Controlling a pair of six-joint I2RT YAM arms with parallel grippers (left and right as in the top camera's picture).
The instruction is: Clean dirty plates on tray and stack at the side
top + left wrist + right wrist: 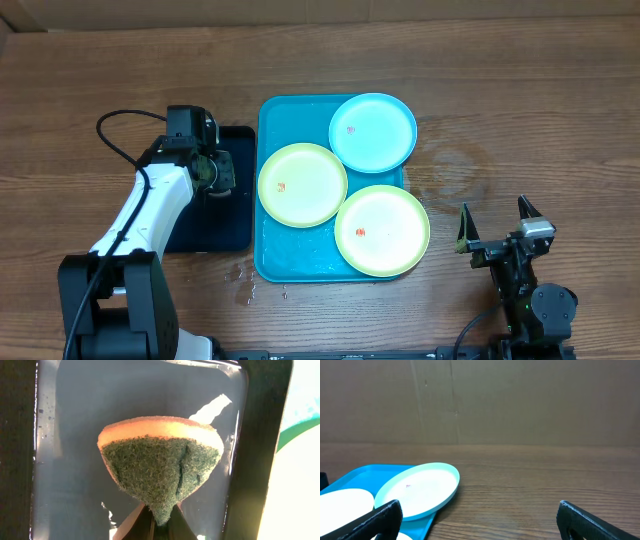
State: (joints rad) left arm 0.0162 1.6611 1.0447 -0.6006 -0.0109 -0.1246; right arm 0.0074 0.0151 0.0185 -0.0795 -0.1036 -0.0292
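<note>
Green scouring sponge (pixel 160 470) pinched in left gripper (pixel 218 172); nearest yellow-green plate (pixel 302 184) lies just right, at the left edge of the turquoise tray (pixel 268 255); right gripper (pixel 493 215) spread

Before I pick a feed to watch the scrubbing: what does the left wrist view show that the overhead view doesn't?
Only the left wrist view: a close look at the sponge, with its green scouring face and orange back, pinched in the shut left claw. Only the overhead: all three plates together, the blue plate and two yellow-green plates, on the turquoise tray, plus the open right claw off to the side. Both: the black tray beneath the left claw.
</note>
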